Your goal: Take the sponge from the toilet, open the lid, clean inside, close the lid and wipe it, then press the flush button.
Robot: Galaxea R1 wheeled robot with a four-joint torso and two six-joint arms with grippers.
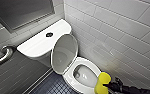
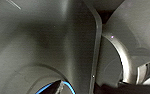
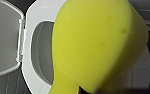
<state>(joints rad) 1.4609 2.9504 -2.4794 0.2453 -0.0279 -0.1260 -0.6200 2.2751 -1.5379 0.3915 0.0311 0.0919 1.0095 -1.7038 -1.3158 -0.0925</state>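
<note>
- Right hand [image 1: 108,86]: closed on the sponge [image 1: 103,82], which it grips by one end. The dark arm enters from the lower right corner of the head view.
- Sponge: bright yellow, projecting from the hand toward the toilet [image 1: 69,78]. It sits at the front edge of the seat ring [image 1: 91,64]; contact with the ring cannot be determined.
- Right wrist view: the sponge [image 3: 96,45] appears large in the foreground, with the seat ring [image 3: 28,50] and the open bowl behind it.
- Lid [image 1: 64,53]: raised, leaning back toward the tank, its grey underside facing the bowl. It also appears in the right wrist view [image 3: 3,37], hinged at the back of the ring.
- Flush button [image 1: 49,34]: dark and round, in the middle of the flat tank top [image 1: 38,46], well apart from hand and sponge.
- Surroundings: white tiled wall [image 1: 116,30], metal grab bar [image 1: 2,56], dark tiled floor [image 1: 51,87].
</note>
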